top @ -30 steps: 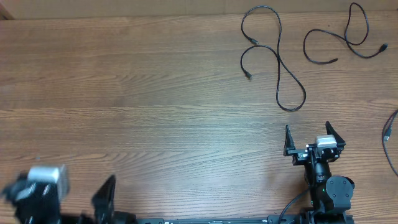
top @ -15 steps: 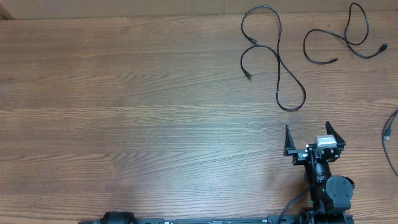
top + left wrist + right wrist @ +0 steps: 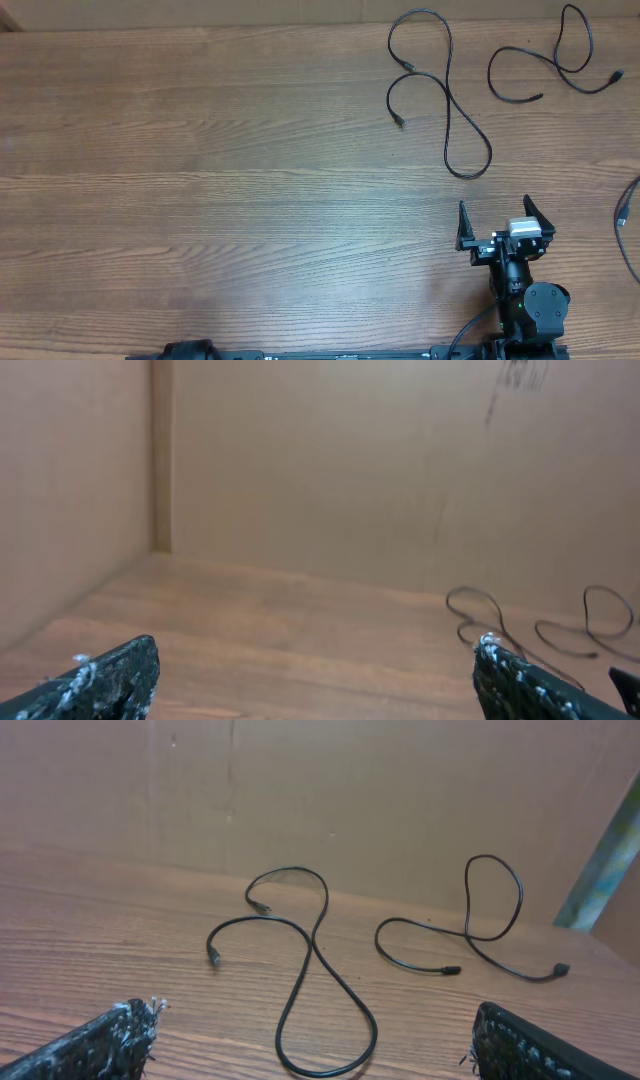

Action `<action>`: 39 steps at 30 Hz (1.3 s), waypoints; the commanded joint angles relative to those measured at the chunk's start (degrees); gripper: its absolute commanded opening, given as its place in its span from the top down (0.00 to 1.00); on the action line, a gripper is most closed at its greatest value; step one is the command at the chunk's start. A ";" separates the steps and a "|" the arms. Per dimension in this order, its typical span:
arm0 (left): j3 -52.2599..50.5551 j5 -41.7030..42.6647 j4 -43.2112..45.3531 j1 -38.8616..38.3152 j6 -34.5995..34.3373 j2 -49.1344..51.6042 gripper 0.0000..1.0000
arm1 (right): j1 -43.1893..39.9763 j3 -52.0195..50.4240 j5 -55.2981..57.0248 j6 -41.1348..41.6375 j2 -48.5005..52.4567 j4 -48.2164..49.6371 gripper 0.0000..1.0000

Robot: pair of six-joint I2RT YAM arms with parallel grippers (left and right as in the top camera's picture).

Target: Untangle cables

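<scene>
Three thin black cables lie apart on the wooden table. An S-shaped cable (image 3: 465, 176) sits at the back right, its loop (image 3: 330, 1072) just ahead of my right gripper. A second looped cable (image 3: 492, 75) (image 3: 467, 932) lies to its right, and a third cable (image 3: 632, 255) runs along the right edge. My right gripper (image 3: 494, 205) (image 3: 315, 1012) stands open near the front right, holding nothing. My left gripper (image 3: 317, 647) is open and empty; it shows only in its wrist view, with two cables (image 3: 470, 592) far off to its right.
A brown cardboard wall (image 3: 330, 790) closes off the back of the table, with another panel (image 3: 70, 490) on the left side. The left arm's base (image 3: 190, 351) sits at the front edge. Bare wood (image 3: 200, 150) covers the left and middle.
The left arm, seen blurred at the front left corner a second ago, has dropped out of the overhead view. The right arm and the cables have not moved.
</scene>
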 commanded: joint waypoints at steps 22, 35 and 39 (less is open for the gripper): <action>-8.20 -6.95 12.44 0.39 -0.81 -3.76 0.00 | 0.50 -0.61 0.37 -0.24 -0.42 0.33 0.00; -41.29 -6.64 40.22 0.39 -0.85 -3.76 0.00 | 0.50 -0.61 0.37 -0.24 -0.42 0.33 0.00; -51.91 -3.54 49.40 0.39 -0.85 -3.76 0.00 | 0.50 -0.61 0.37 -0.24 -0.42 0.33 0.00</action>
